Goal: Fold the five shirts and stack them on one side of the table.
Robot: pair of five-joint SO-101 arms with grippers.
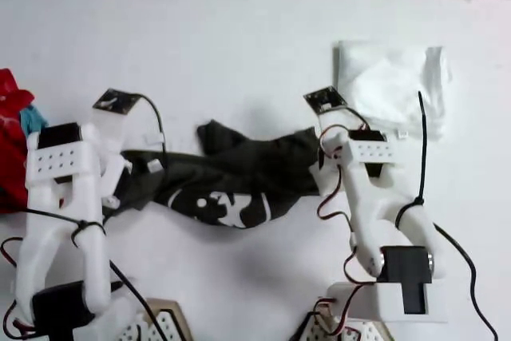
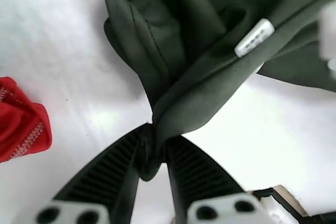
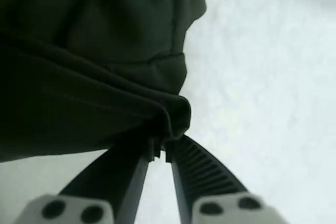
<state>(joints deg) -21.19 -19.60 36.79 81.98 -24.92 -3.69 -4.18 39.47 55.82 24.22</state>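
- I see the white surface [image 1: 239, 29] carrying 3 shirts.
- The dark shirt [image 1: 231, 185], with a white print, lies stretched across the middle between my 2 arms.
- A folded white shirt [image 1: 389, 81] sits toward the far right, apart from the dark shirt.
- A crumpled red shirt [image 1: 9, 145] lies at the left edge.
- My left gripper [image 2: 153, 153] has its jaws clamped on 1 bunched end of the dark shirt.
- My right gripper [image 3: 160, 148] has its jaws clamped on the opposite end.
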